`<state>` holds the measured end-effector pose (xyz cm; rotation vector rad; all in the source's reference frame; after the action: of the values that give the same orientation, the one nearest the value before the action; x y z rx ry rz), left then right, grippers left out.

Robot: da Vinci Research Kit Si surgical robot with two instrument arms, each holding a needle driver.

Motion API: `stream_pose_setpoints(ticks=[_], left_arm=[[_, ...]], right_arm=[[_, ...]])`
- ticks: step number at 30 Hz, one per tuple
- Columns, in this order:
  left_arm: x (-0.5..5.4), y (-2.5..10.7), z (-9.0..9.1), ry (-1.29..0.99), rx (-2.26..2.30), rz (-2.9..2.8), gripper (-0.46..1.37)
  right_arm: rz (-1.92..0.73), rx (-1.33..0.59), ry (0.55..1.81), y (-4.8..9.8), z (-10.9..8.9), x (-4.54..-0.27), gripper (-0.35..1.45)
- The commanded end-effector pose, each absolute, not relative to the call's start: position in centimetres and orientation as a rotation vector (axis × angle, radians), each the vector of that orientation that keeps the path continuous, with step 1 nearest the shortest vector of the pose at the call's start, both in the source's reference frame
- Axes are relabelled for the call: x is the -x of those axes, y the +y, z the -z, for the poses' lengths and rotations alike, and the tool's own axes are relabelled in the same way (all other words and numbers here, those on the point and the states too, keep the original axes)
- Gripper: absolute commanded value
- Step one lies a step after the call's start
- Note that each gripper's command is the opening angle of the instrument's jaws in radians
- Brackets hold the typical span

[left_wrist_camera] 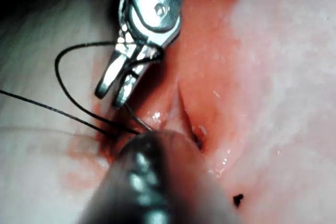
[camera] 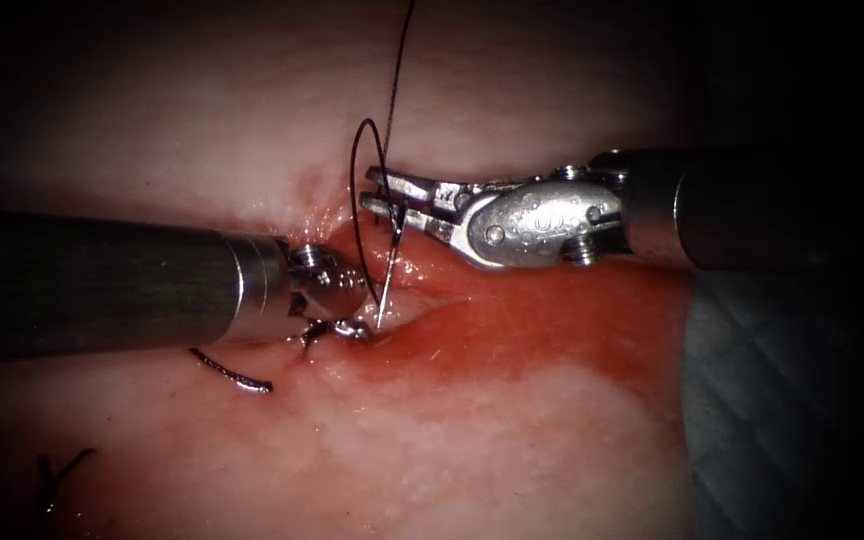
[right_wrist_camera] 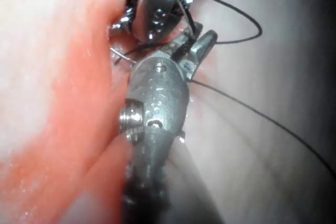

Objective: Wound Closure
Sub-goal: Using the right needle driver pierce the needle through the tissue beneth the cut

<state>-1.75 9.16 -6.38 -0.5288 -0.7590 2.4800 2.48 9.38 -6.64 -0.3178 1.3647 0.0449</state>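
Right tool: it comes from the right edge of the tissue; its jaws are a little apart at the tips, and the thread and the needle cross between them; they are open and do not hold the needle.
Left tool: it lies low at the cut, tips against the wet tissue near the needle's point; whether its jaws are together or apart I cannot tell; what it holds I cannot tell.
Needle: a thin bright line from the right jaws down to the cut; its lower tip touches the tissue beside the left tool; how deep it sits, I cannot say.
Thread: it rises to the top edge of the tissue and makes a loop just left of the right jaws.
Loose pieces: one cut end lies left of the cut; another lies near the lower left corner of the tissue.
Fluid: red, and it covers the right side of the cut.
Risk, slip: with no grip from the right jaws, the needle may turn or fall; the wet surface makes it worse.
Risk, tangle: the loop is close to the jaws and can catch on them.
Risk, tear: the tip can scratch the edge of the cut if the left tool pushes it sideways.
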Motion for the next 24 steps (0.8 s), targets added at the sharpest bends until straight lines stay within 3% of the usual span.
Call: stream_pose_setpoints(ticks=[1,18,24], left_arm=[[1.74,9.16,6.37,-0.748,0.526,-2.483,1.31],[1.76,9.2,6.41,-0.742,0.537,-2.48,1.3],[1.74,9.39,6.69,-0.566,0.597,-2.424,1.06]], right_arm=[[-0.042,0.317,1.359,9.36,6.63,-2.48,-0.35],[-0.064,0.231,1.367,9.14,6.57,-2.51,-0.35],[-0.106,0.209,1.356,9.17,6.53,-2.45,-0.35]])
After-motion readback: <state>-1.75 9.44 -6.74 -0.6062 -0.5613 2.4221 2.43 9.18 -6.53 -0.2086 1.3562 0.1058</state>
